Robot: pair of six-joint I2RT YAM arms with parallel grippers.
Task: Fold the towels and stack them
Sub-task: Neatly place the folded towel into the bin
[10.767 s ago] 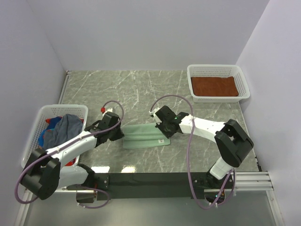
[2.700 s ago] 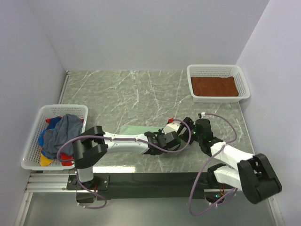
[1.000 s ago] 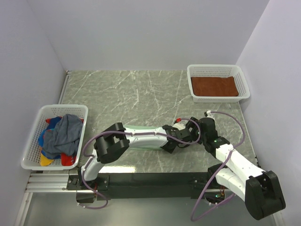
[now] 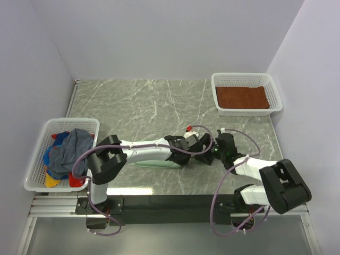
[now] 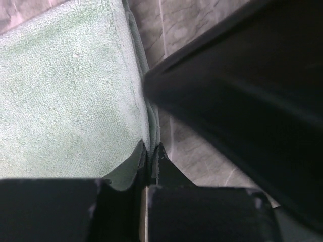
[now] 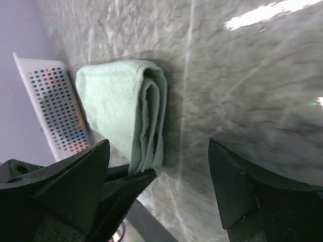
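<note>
the left gripper (image 5: 150,151) is pinched closed on the right edge of the folded mint-green towel (image 5: 65,91). the right gripper (image 4: 215,150) gapes wide, empty; it sits just right of that towel.

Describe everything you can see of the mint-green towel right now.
The mint-green towel is pale, looped terry-looking cloth, folded into a flat bundle of several layers whose rounded folds show at one end. It lies on the grey marble table. The left gripper is shut on its edge at a corner, and the left arm reaches across above it.
</note>
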